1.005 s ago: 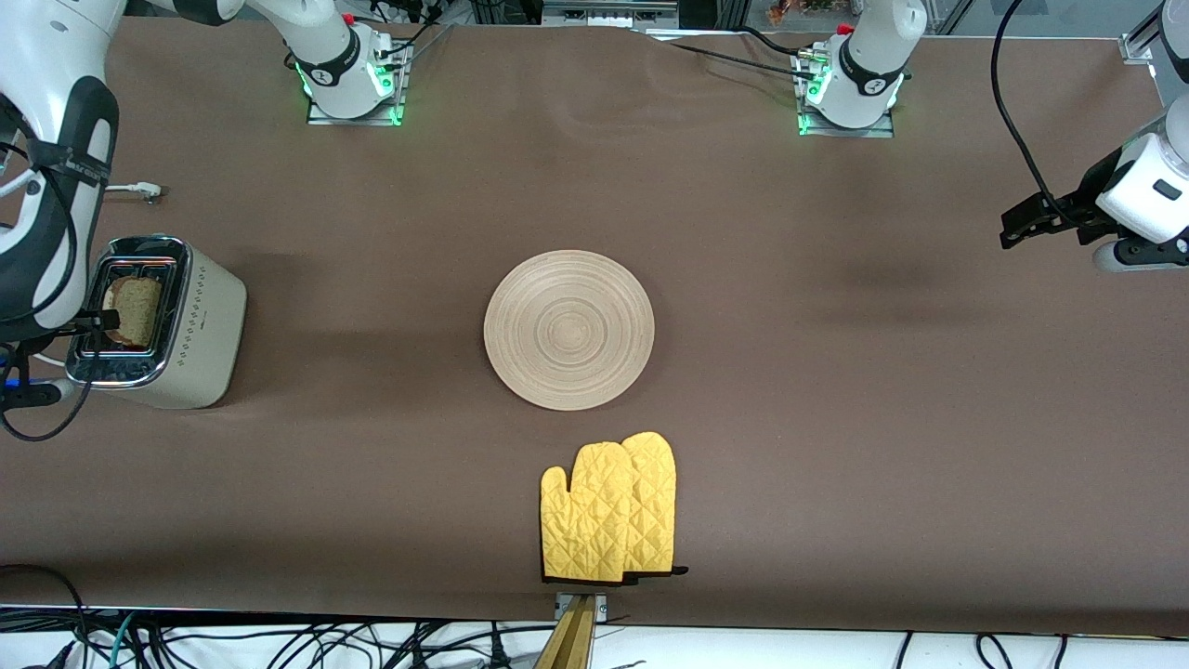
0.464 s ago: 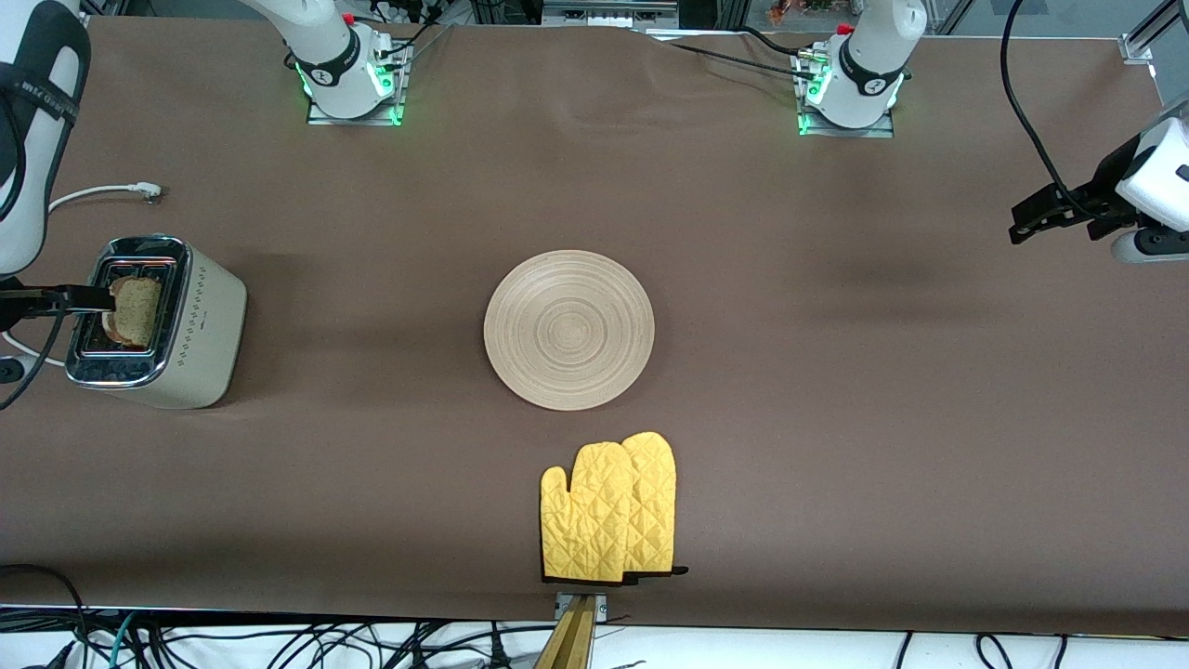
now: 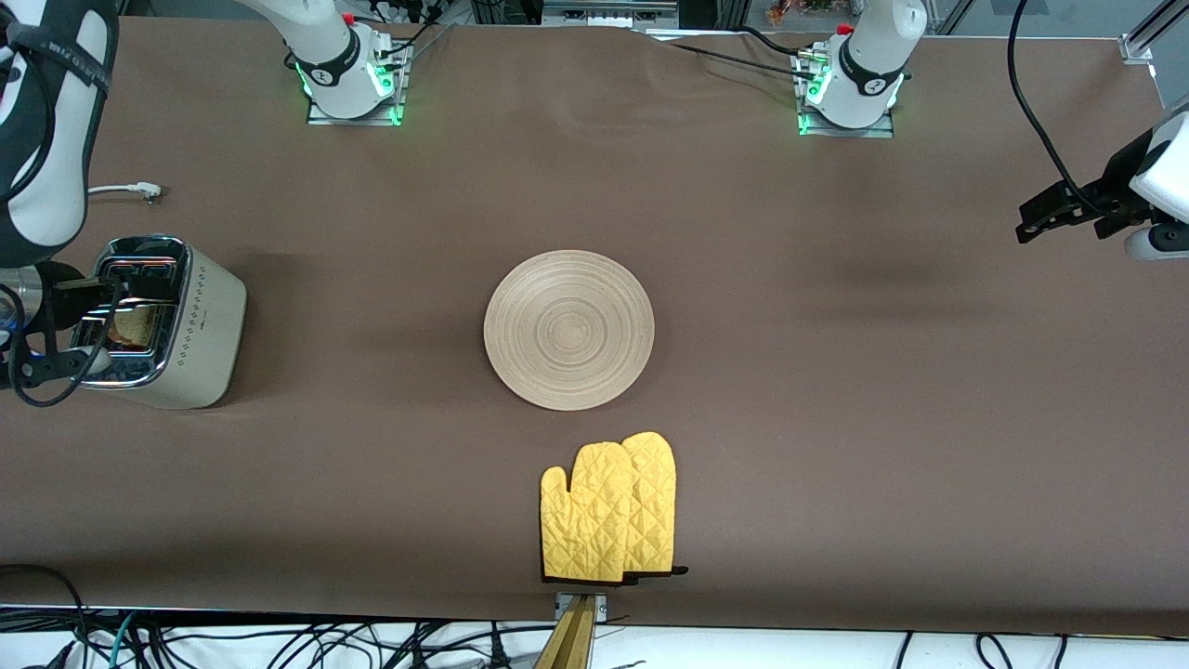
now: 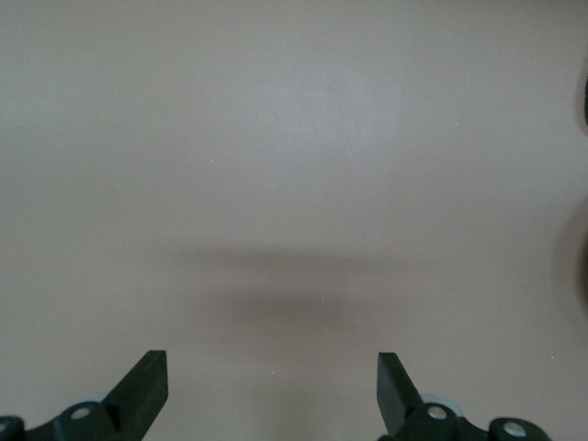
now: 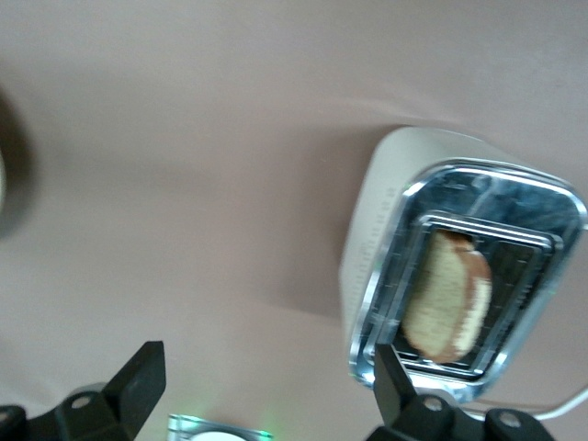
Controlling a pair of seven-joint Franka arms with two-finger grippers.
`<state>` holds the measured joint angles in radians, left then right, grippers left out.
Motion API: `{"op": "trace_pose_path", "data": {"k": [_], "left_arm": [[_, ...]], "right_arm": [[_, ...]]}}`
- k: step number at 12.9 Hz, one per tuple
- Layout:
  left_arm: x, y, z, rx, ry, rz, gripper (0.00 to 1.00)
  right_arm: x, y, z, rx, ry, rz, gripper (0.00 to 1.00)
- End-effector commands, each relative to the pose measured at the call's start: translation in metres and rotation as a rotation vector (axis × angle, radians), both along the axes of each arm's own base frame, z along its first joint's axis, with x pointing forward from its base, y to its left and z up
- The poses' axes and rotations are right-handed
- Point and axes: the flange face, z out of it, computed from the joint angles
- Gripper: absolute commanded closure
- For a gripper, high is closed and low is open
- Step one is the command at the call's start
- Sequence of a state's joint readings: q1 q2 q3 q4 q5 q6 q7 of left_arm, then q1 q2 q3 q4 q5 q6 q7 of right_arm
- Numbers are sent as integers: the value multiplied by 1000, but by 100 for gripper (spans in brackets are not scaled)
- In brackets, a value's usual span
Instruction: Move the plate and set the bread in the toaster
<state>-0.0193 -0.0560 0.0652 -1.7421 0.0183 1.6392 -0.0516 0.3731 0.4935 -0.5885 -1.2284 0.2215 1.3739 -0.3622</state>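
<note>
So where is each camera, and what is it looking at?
Front view: high up across the table, facing both arms; it sees the plate, the mitts, the toaster and both bases.
Left wrist view: on the left arm, looking down at bare table past the open left tool.
Right wrist view: on the right arm, above the toaster, with the bread in its slot, past the open right tool.
Front and right wrist views share the toaster.

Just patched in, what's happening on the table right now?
The bread sits in a slot of the toaster at the right arm's end of the table. The right gripper hangs open above the toaster, holding nothing. The plate lies mid-table, with yellow oven mitts nearer the front camera. The left gripper waits open over bare table.
</note>
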Motion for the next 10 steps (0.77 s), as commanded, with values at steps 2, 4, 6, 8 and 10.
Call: {"op": "trace_pose_path", "data": {"k": [2, 4, 6, 8, 10], "left_arm": [[0, 10, 6, -29, 11, 11, 0], [0, 25, -6, -40, 64, -73, 0], [1, 38, 1, -68, 43, -203, 0], [2, 38, 1, -148, 22, -183, 0], [3, 39, -1, -148, 27, -122, 0]], "right_arm": [[-26, 17, 23, -4, -38, -6, 0], [-39, 33, 25, 12, -103, 42, 0], [-45, 39, 28, 33, -147, 65, 0], [-54, 26, 56, 30, -196, 39, 0], [-60, 3, 81, 33, -260, -9, 0]]}}
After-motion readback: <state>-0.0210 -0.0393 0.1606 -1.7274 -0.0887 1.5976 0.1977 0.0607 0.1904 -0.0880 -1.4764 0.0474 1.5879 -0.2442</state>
